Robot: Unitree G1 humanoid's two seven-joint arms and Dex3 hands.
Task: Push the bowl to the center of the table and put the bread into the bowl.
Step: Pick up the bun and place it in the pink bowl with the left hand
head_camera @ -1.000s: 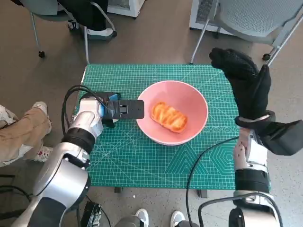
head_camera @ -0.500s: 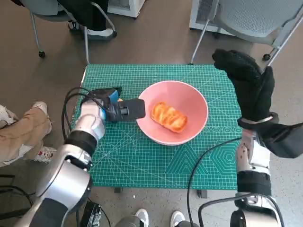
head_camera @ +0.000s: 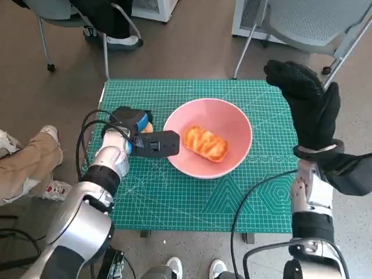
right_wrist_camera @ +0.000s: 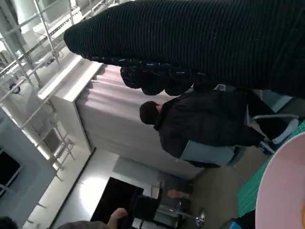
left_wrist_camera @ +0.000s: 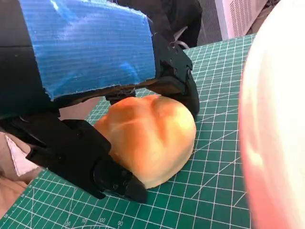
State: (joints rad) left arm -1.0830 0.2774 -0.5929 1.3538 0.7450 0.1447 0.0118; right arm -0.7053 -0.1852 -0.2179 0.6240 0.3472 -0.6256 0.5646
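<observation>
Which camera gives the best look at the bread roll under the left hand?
The left wrist view: the bread roll fills the middle of the picture, lying on the green mat between the left hand's black fingers. The head view shows only an orange sliver of it behind that hand. The right wrist view shows none of it.

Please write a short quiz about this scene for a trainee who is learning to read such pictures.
1. True or false: the pink bowl is empty.
2. Which hand has its fingers around the bread roll on the green mat? A) left hand B) right hand C) neither
3. Fill in: the right hand holds ____.

Key
1. False: a striped bread lies in it.
2. A
3. nothing
</observation>
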